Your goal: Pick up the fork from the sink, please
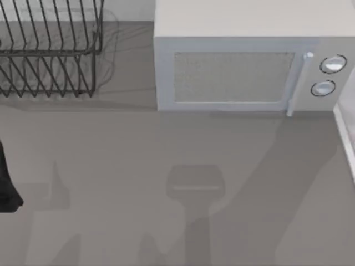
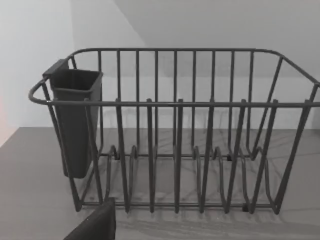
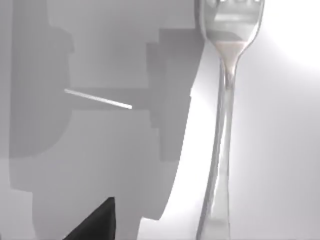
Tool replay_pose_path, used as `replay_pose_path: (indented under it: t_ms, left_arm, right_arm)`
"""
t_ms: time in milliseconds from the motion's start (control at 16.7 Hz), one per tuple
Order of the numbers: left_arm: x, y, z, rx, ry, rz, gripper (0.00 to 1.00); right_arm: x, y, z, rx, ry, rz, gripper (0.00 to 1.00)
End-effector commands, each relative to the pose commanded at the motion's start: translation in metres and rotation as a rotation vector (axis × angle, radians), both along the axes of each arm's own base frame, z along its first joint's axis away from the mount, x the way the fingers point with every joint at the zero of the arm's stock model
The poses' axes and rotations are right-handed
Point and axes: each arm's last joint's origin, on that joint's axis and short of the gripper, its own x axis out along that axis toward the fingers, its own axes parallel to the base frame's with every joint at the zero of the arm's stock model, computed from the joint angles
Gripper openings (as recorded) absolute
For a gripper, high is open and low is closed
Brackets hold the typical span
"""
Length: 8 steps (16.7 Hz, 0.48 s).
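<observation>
Silvery fork lies under the right end effector; its opening cannot be told; straddle the thin handle before closing.

Soft even light w/ broad grey shadows across table; bright glare beside fork.

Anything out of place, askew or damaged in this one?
Nothing stands out. The dish rack stands upright with its cutlery cup hung on one end, the microwave is shut, and the fork looks intact, unbent.
</observation>
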Motion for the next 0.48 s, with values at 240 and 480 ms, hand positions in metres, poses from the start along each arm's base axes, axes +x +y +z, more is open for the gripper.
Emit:
replay_pose_path:
  t_ms: [240,480]
  left_arm:
    - [0.0,0.0,0.0,0.0,0.0,0.0,1.0]
    - [0.0,0.0,0.0,0.0,0.0,0.0,1.0]
  right_arm:
    - [0.002,-0.002,-0.066,-0.008,-0.028,-0.002,1.0]
    - [-0.005,-0.001,-0.105,-0.002,-0.008,-0.003,1.0]
